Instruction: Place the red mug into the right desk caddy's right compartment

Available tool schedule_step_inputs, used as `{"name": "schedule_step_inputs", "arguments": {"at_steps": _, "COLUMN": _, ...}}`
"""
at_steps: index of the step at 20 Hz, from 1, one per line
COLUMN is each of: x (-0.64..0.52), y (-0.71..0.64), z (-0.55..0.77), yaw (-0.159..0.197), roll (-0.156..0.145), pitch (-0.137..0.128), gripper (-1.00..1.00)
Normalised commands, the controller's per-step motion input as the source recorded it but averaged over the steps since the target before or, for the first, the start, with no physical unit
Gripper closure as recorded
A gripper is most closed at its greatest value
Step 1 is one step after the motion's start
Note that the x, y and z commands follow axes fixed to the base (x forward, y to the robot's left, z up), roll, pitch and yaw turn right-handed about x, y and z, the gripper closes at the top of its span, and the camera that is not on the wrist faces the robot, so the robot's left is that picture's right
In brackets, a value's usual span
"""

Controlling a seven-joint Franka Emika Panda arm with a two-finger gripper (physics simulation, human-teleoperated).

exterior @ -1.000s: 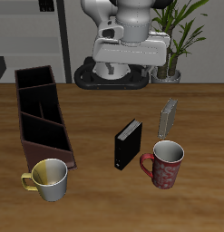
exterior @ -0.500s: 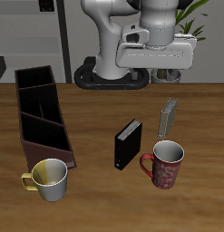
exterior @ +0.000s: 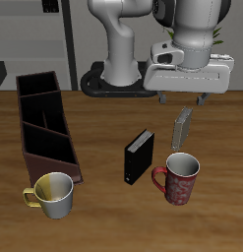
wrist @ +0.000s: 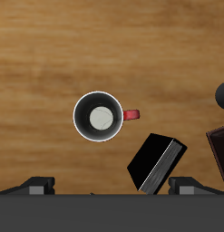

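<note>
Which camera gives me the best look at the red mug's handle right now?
The wrist view: it looks straight down on the red mug, its handle sticking out sideways. The exterior view shows the handle side-on, facing the black book.

— What sort of place is this?
— An office or study, rendered: a wooden desk [exterior: 93,212] with a dark caddy [exterior: 42,123], a potted plant [exterior: 192,39] and grey shelving [exterior: 30,39] at the far side

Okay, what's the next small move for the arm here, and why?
Probably lower the hand straight toward the red mug with its fingers apart. The mug stands upright and ungrasped on the table, the hand hangs above it, and the wrist view looks almost straight down into it. The black book stands close beside it, so descend carefully.
</note>
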Motion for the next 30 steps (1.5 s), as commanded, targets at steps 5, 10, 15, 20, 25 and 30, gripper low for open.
{"name": "schedule_step_inputs", "arguments": {"at_steps": 5, "x": 0.23, "y": 0.21, "z": -0.26, "yaw": 0.005, "roll": -0.018, "pitch": -0.014, "gripper": -1.00}}
{"name": "schedule_step_inputs", "arguments": {"at_steps": 10, "x": 0.01, "y": 0.18, "z": -0.26, "yaw": -0.007, "roll": 0.040, "pitch": 0.018, "gripper": -1.00}}
{"name": "schedule_step_inputs", "arguments": {"at_steps": 15, "x": 0.06, "y": 0.07, "z": -0.26, "yaw": 0.028, "roll": 0.033, "pitch": 0.006, "gripper": -1.00}}
{"name": "schedule_step_inputs", "arguments": {"at_steps": 20, "x": 0.23, "y": -0.07, "z": -0.21, "yaw": 0.020, "roll": -0.029, "pitch": 0.018, "gripper": -1.00}}
{"name": "schedule_step_inputs", "arguments": {"at_steps": 25, "x": 0.10, "y": -0.02, "z": -0.12, "yaw": -0.002, "roll": 0.011, "pitch": 0.010, "gripper": -1.00}}
{"name": "schedule_step_inputs", "arguments": {"at_steps": 30, "x": 0.09, "y": 0.09, "z": -0.25, "yaw": 0.017, "roll": 0.011, "pitch": 0.012, "gripper": -1.00}}
